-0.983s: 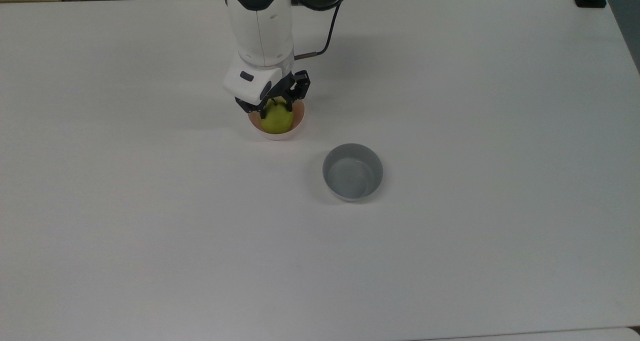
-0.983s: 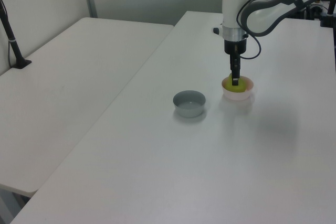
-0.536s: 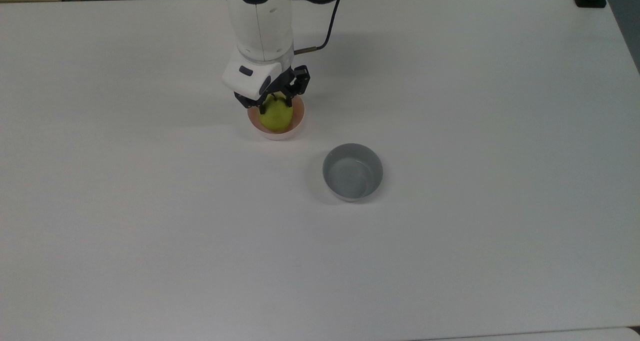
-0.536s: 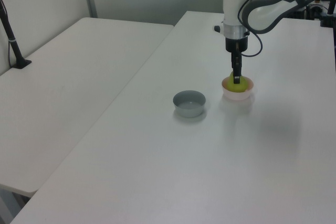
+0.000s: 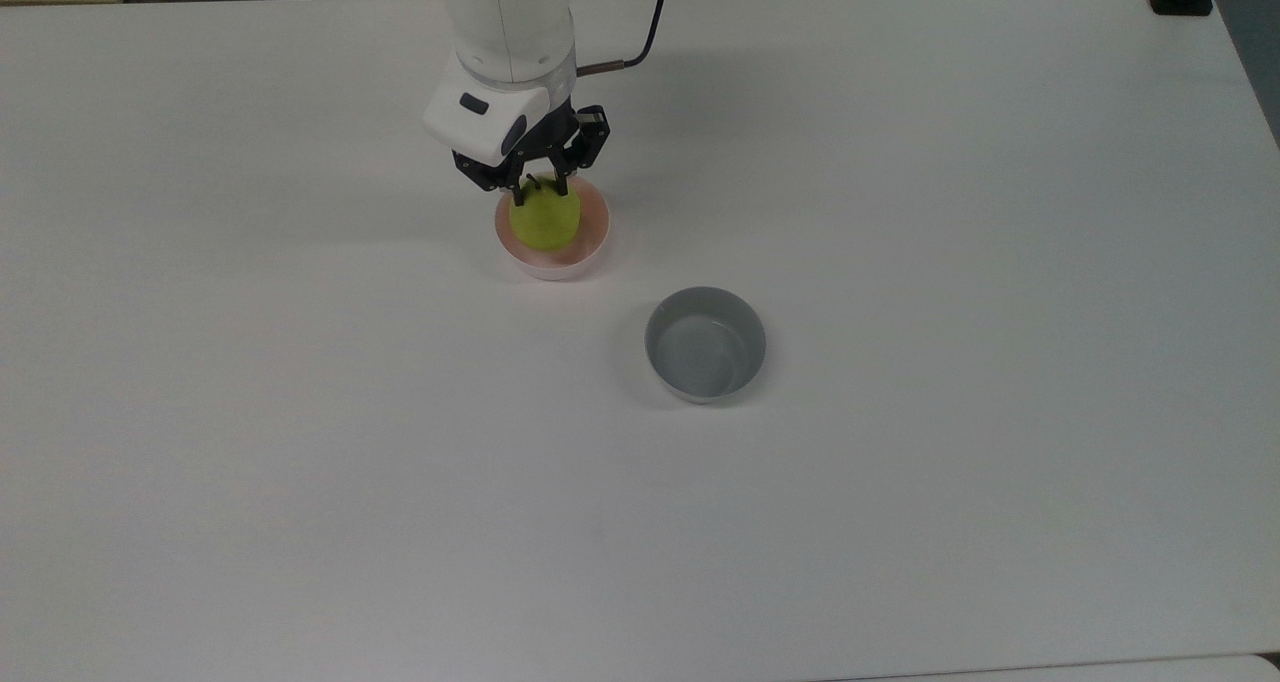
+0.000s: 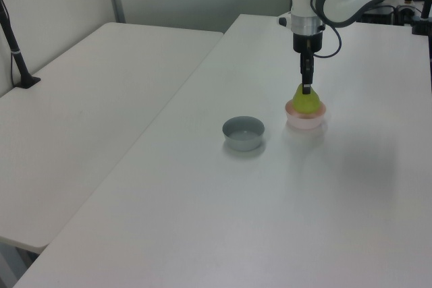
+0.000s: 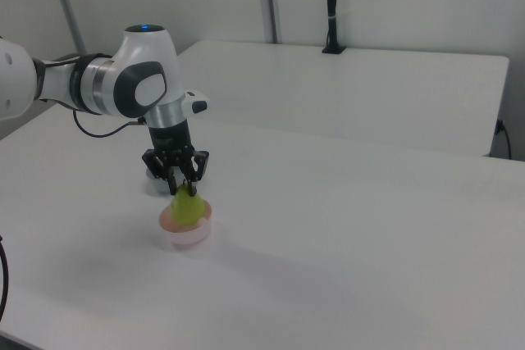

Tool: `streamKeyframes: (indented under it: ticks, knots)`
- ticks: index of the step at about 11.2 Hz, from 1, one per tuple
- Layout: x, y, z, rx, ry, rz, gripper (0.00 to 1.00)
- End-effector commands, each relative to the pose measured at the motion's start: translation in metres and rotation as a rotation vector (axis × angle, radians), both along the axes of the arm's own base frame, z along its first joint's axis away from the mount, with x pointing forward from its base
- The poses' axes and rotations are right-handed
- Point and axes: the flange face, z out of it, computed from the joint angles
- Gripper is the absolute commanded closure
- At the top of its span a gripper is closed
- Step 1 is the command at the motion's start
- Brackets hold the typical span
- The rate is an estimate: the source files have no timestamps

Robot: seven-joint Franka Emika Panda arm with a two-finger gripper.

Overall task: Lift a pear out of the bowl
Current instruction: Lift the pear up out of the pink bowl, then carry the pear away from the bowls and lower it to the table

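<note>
A yellow-green pear [image 5: 546,222] hangs upright with its narrow top pinched in my gripper [image 5: 540,191], which is shut on it. The pear's base sits just above or at the rim of the pale pink bowl [image 5: 592,252], directly over it. In the left view the pear's top rises clear above the bowl [image 6: 305,124] under the gripper [image 6: 306,89]. The right view has the gripper [image 7: 186,189] pointing straight down, holding the pear [image 7: 188,210] over the bowl [image 7: 187,238].
A grey bowl [image 5: 705,344] stands to the lower right of the pink bowl in the top view, seemingly with nothing in it; the left view shows this grey bowl [image 6: 243,133] too. Bare white tabletop [image 5: 300,462] spreads all around. A second table [image 6: 88,92] adjoins.
The gripper has risen with the pear in its grasp. The pear went from resting deep in the pink bowl to hanging at its rim. Both bowls stayed put.
</note>
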Motion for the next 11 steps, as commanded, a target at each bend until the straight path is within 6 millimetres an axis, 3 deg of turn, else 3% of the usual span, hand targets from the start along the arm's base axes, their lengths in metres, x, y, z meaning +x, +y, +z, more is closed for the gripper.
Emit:
streamKeyframes:
  ticks: [1, 5, 9, 11]
  knots:
    - [-0.003, -0.009, 0.025, -0.010, -0.017, -0.016, 1.00]
    - [0.007, -0.034, 0.066, -0.004, -0.045, -0.022, 1.00]
    - [0.016, -0.104, 0.082, -0.013, -0.083, -0.024, 1.00]
    - [0.019, -0.146, 0.067, -0.022, -0.071, -0.022, 1.00]
